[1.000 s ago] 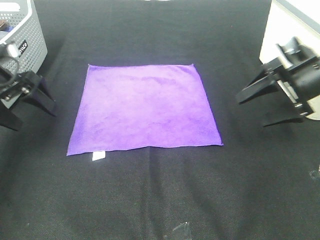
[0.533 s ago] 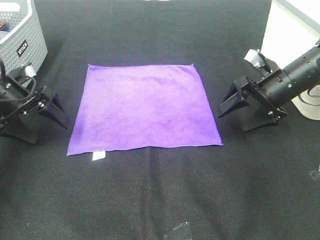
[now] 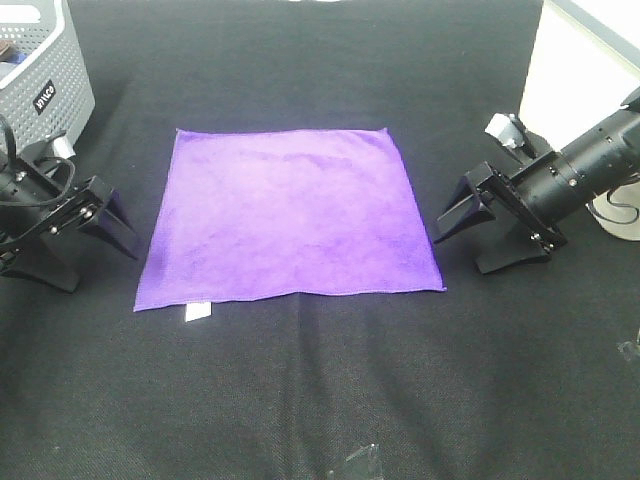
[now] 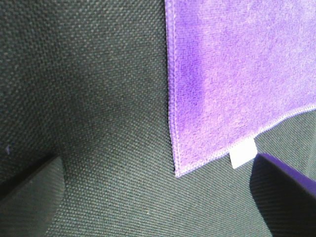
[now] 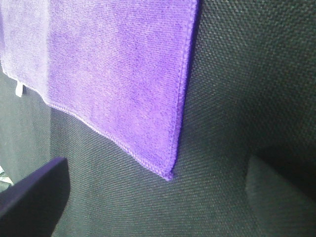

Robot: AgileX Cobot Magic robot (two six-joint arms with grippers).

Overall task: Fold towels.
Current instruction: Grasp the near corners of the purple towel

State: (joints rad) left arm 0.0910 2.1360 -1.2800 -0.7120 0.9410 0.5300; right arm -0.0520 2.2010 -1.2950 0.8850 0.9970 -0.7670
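The purple towel [image 3: 288,212] lies flat and unfolded on the black tabletop, with its small white tag [image 3: 197,313] at the near-left corner. My left gripper [image 3: 92,250] is open and low, just left of the towel's near-left corner; that corner and tag show between its fingers in the left wrist view [image 4: 243,152]. My right gripper [image 3: 472,240] is open and low, just right of the towel's near-right corner, which shows in the right wrist view [image 5: 168,174]. Neither gripper touches the towel.
A grey perforated basket [image 3: 45,75] stands at the far left. A white box [image 3: 580,75] stands at the far right. The black cloth-covered table [image 3: 320,400] stretches in front of the towel.
Both arms have dropped and swung in toward the towel's near corners over the last second. The towel has not moved.
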